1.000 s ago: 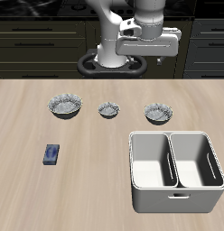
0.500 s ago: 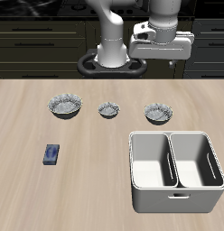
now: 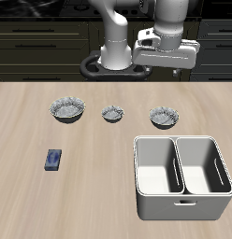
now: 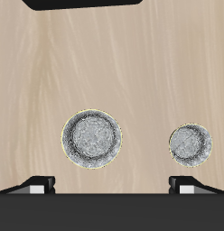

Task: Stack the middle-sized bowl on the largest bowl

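Note:
Three silvery-grey bowls stand in a row across the table. The largest bowl (image 3: pixel 67 110) is at one end, the smallest bowl (image 3: pixel 112 114) is in the middle, and the middle-sized bowl (image 3: pixel 166 116) is at the other end. My gripper (image 3: pixel 166 67) hangs high above the table, behind and above the middle-sized bowl. It is open and empty. The wrist view shows the middle-sized bowl (image 4: pixel 91 138) and the smallest bowl (image 4: pixel 190 144) far below the spread fingertips (image 4: pixel 37 183). The largest bowl is out of the wrist view.
A white two-compartment bin (image 3: pixel 181 140) stands near the table's front edge, just in front of the middle-sized bowl. A small dark blue block (image 3: pixel 53 160) lies in front of the largest bowl. Dark cabinets run behind the table.
My gripper has moved sideways a little further towards the middle-sized bowl's side, and has dropped slightly. The bowls have not moved.

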### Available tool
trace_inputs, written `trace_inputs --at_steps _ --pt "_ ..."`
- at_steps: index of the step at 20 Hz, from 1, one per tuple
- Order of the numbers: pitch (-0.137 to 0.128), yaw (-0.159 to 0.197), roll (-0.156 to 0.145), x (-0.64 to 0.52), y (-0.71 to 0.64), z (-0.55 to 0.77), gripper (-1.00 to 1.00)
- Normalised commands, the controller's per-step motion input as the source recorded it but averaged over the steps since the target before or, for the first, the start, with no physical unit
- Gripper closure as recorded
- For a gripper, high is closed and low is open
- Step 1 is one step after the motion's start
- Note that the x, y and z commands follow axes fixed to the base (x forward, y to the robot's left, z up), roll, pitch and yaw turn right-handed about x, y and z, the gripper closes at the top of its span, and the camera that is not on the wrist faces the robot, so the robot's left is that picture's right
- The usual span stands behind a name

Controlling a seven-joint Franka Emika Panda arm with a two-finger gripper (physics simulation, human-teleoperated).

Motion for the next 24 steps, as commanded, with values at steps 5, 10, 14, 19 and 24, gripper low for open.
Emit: trace_inputs --at_steps 5,10,14,19,24 --pt "0.002 -0.003 -0.006 0.01 0.03 -0.24 -1.00" --pt "0.053 -0.009 0.013 0.07 0.06 -0.43 -1.00" --pt "0.034 -0.001 -0.005 -0.05 0.06 -0.39 -1.00" --pt "0.012 -0.026 0.007 -0.05 -0.06 -0.23 -1.00" --pt "0.001 -0.004 -0.019 -0.03 -0.02 -0.21 -1.00"
